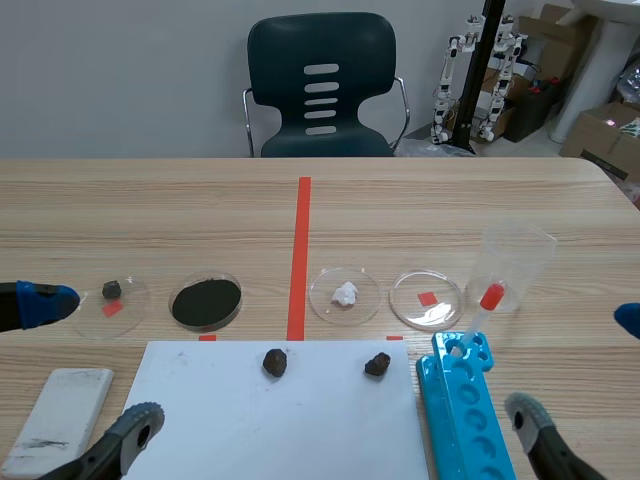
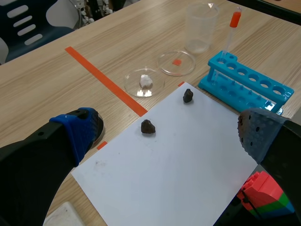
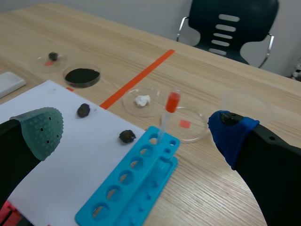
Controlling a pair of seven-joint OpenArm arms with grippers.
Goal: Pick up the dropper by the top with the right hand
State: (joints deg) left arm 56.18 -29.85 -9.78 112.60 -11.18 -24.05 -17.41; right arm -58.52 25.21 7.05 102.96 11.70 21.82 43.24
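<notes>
Your right gripper [image 3: 135, 134] has its fingers spread apart and empty, so bring it forward around the red top of the dropper [image 3: 170, 108], then squeeze softly.

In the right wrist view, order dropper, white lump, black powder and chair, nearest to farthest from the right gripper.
1. Dropper, standing in the rack's far end.
2. White lump, in a dish beyond the rack.
3. Black powder, farther, across the tape line.
4. Chair, behind the table.

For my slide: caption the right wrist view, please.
Open right gripper facing the red-bulbed dropper standing in the blue rack.
</notes>
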